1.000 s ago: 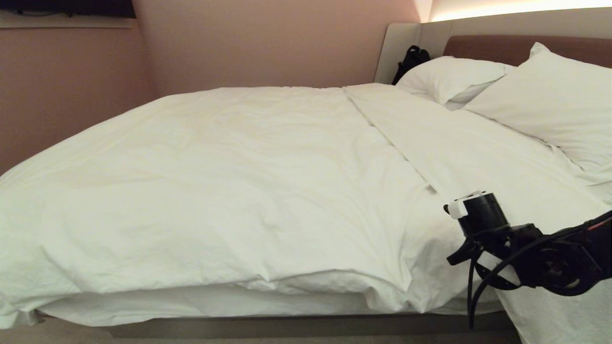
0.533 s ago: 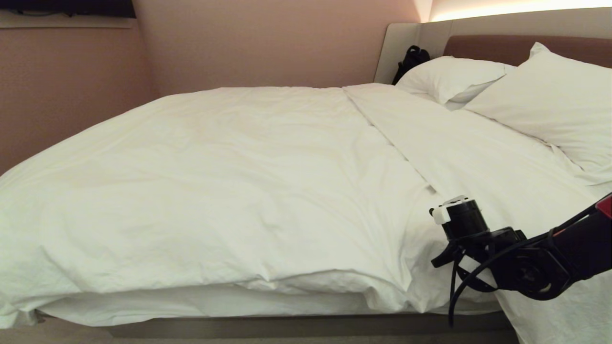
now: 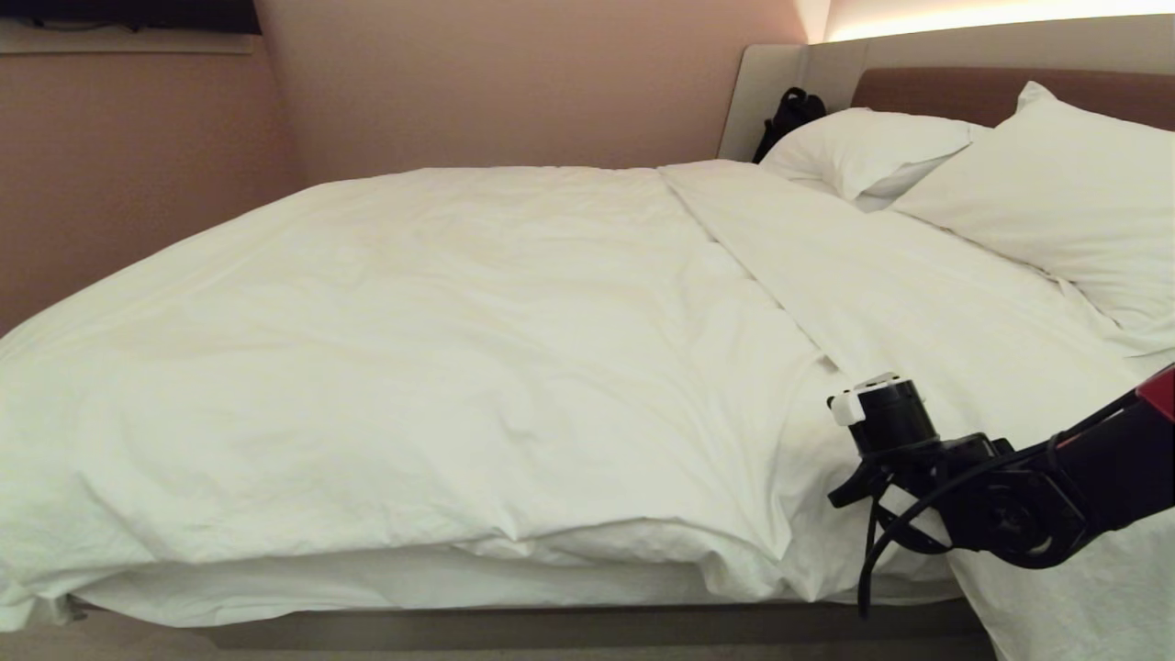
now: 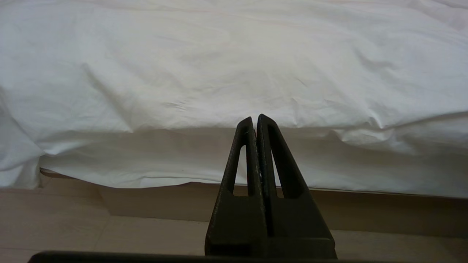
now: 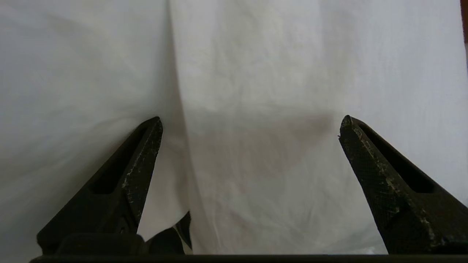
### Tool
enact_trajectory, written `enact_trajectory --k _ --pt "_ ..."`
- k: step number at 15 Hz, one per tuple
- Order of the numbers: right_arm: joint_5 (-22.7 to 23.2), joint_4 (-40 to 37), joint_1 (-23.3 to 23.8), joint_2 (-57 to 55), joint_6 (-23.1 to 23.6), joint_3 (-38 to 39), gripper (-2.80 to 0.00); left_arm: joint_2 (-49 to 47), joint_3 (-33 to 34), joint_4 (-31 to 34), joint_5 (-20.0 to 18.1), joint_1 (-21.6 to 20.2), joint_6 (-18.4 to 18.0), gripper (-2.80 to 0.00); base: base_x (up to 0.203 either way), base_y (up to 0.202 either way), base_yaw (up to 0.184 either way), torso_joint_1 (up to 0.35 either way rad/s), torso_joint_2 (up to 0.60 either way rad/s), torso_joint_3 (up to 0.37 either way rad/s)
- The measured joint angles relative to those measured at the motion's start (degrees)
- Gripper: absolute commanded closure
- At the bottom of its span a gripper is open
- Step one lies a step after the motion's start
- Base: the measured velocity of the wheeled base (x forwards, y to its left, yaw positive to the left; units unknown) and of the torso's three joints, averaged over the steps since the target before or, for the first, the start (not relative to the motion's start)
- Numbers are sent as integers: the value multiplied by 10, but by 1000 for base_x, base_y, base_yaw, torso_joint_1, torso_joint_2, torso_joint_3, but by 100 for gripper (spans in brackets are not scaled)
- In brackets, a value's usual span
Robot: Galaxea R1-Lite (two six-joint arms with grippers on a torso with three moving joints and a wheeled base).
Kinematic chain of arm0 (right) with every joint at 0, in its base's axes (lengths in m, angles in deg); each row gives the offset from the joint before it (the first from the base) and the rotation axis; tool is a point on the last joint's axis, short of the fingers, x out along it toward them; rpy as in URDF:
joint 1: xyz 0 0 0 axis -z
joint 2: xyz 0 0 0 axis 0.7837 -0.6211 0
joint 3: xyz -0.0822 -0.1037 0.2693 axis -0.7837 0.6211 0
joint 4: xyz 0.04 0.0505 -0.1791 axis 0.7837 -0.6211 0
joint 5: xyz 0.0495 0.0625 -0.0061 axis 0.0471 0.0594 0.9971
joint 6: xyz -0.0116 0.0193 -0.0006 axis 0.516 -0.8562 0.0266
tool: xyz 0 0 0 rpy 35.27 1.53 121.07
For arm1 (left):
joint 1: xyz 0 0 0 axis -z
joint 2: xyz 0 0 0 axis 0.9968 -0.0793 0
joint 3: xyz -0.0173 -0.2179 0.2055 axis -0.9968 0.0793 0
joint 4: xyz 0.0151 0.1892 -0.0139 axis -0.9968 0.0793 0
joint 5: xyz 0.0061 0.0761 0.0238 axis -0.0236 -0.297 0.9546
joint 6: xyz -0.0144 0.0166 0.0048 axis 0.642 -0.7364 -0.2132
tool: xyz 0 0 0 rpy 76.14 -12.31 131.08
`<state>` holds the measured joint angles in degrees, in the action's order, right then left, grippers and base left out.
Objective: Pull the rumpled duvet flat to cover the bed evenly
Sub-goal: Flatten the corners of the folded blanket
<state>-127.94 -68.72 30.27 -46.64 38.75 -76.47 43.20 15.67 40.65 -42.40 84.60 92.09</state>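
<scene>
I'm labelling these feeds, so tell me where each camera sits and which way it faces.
Head view: on the robot's head, looking forward and down across the bed toward the pillows; the right arm shows at lower right.
Left wrist view: low beside the bed, facing its side; left gripper, jaws shut.
Right wrist view: close against white bedding; right gripper, jaws wide open.
Head and left wrist views share the duvet overhanging the edge.

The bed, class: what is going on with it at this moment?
A robot is making the bed. Its right gripper is open, with nothing between the fingers, close over the white duvet at the near edge beside a fold. The left gripper is shut and idle, low by the bed's side. The duvet lies spread but creased, short of two pillows.
</scene>
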Motion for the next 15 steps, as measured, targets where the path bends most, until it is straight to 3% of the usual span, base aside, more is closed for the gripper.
enact_trajectory --k 11,12,15 --pt "-9 2 54 -9 19 -24 -280 0 0 0 0 0 0 0 0 0 0 0 0 0" --pt "-8 2 55 -9 19 -23 0 0 0 0 0 0 0 0 0 0 0 0 0 0" --pt "-6 3 54 -9 19 -23 0 0 0 0 0 0 0 0 0 0 0 0 0 0"
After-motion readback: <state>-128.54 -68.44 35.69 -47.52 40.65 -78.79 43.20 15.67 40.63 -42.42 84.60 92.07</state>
